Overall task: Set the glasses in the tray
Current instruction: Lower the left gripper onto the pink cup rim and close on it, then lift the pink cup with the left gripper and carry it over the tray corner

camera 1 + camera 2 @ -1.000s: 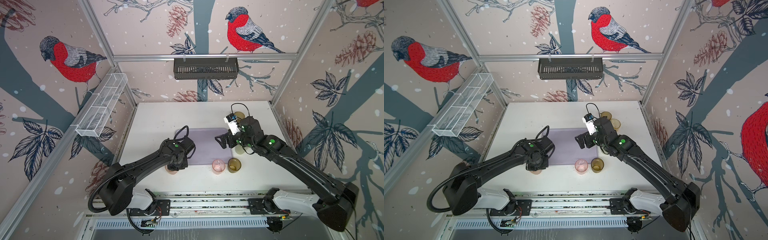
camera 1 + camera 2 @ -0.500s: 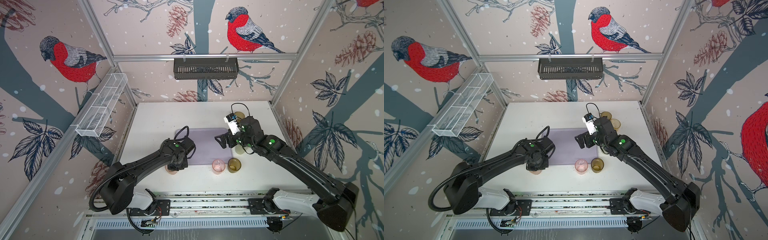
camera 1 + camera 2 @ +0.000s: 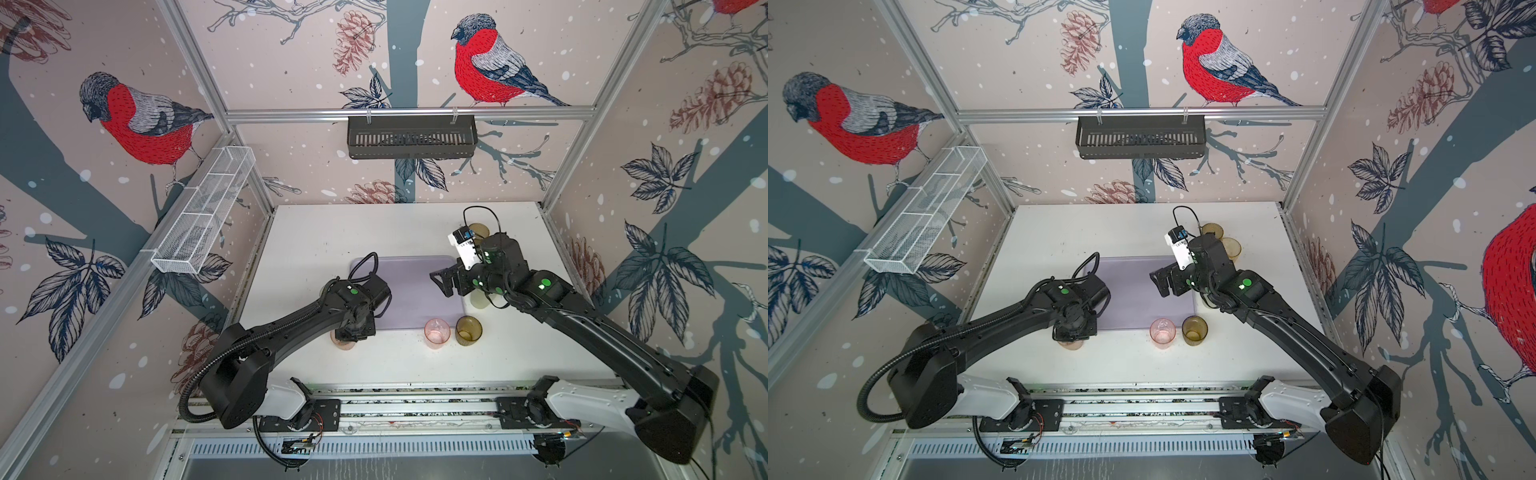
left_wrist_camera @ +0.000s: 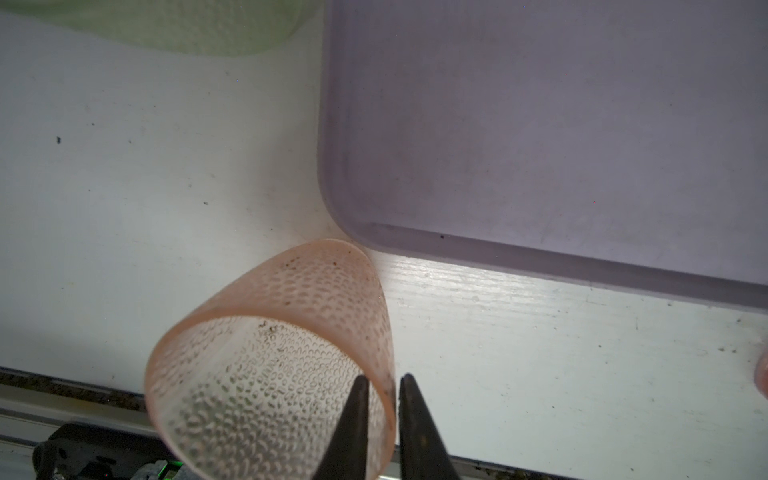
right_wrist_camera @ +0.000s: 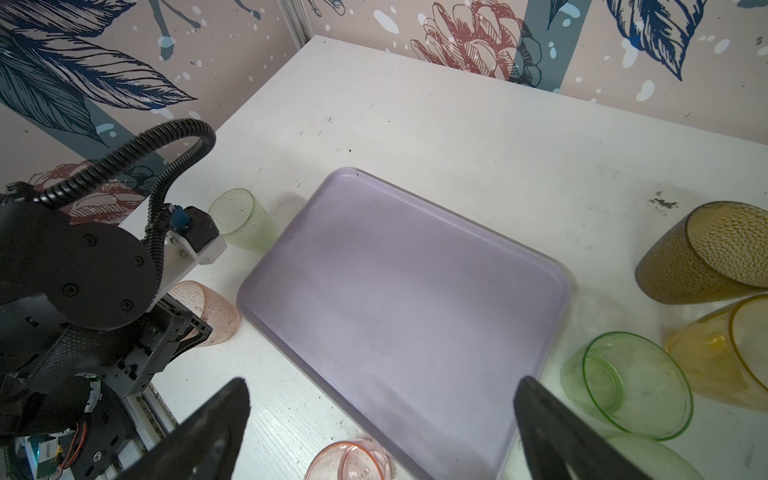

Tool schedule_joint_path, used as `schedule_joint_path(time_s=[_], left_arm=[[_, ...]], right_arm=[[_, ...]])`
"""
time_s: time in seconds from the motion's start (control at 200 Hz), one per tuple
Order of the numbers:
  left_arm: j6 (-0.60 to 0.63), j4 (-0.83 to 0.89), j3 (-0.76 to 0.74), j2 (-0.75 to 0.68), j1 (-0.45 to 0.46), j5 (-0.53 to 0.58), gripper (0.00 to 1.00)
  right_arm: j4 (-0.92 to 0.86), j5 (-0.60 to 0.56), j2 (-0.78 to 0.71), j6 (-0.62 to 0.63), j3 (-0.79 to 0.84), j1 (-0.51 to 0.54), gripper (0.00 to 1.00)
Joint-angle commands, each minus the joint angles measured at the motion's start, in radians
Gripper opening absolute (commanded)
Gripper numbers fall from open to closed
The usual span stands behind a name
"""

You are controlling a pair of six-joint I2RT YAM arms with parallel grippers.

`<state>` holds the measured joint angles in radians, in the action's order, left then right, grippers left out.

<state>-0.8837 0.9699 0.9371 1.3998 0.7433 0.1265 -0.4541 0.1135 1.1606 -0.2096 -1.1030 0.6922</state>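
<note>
now left tool (image 4: pixel 382 399) is closing on the pink glass's wall; right tool (image 5: pixel 382 385) stays spread over tray (image 5: pixel 415 291).

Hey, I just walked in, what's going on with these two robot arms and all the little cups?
The left gripper is closing on the rim wall of a translucent pink dimpled tumbler standing on the white table by the near left corner of the flat pale lavender tray. The right gripper hangs open above the tray, holding nothing. The tray is empty. A second pink tumbler and an olive-brown tumbler stand just off its near edge, and others wait around it.
</note>
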Motion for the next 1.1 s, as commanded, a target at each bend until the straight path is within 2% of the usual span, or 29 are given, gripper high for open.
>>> schedule_joint_path(time_s=[0.0, 1.096], left_arm=[[-0.004, 0.007, -0.001, 0.002, 0.002, 0.009, 0.16], [0.023, 0.044, 0.055, 0.016, 0.002, -0.018, 0.04]], right_arm=[[0.023, -0.008, -0.003, 0.001, -0.008, 0.000, 1.00], [0.029, -0.006, -0.003, 0.002, -0.006, -0.019, 1.00]])
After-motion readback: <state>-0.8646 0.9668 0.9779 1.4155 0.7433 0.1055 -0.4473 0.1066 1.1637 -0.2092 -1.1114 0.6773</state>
